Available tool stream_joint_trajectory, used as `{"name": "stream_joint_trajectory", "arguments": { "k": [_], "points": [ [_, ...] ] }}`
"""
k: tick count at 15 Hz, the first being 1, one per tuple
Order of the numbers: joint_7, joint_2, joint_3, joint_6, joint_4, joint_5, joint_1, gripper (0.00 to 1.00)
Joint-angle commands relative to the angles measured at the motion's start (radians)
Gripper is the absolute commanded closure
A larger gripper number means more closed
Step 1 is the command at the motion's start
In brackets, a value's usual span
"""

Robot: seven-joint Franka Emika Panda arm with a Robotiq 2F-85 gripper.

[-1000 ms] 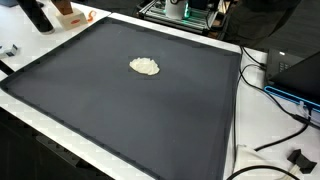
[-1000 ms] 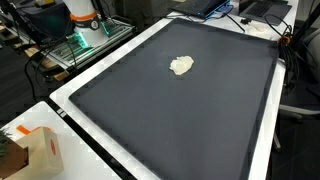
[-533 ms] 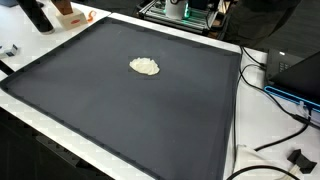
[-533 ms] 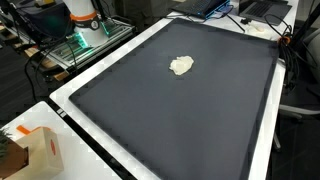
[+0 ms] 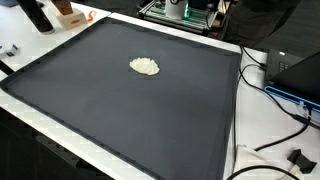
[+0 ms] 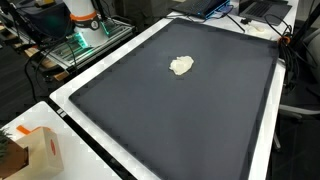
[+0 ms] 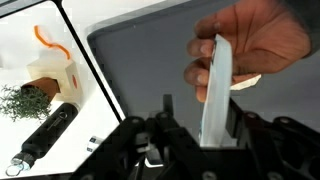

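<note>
The fingers (image 7: 166, 112) of our gripper (image 7: 203, 132) stand on either side of a thin white strip (image 7: 217, 95) in the wrist view. Their tips are dark and blurred, so we cannot tell whether they pinch it or merely flank it. The strip stands upright on edge, seen against the black mat (image 7: 140, 70) near the mat's corner; neither exterior view shows it. A person's hand (image 7: 255, 45) holds its top end.

We judge the strip light, fairly stiff and smooth, so likely slippery. Its flat faces near the lower end look like the place to grip, since the hand crowds the upper part.

Towards the mat's middle lies a crumpled cream lump (image 5: 145, 66), which both exterior views show (image 6: 181, 66). Off the mat's corner sit a small carton, an orange strip, a green sprig (image 7: 25, 100) and a black cylinder (image 7: 50, 135).
</note>
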Motion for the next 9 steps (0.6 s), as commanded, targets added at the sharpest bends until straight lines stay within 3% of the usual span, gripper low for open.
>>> {"name": "stream_joint_trajectory", "arguments": {
  "k": [1,4,9],
  "points": [
    [-0.006,0.003,-0.015,-0.013,0.001,0.017,0.019,0.78],
    [-0.003,0.005,-0.015,-0.017,0.002,0.022,0.017,0.99],
    [-0.002,0.009,-0.015,-0.021,0.003,0.026,0.016,0.99]
  ]
}}
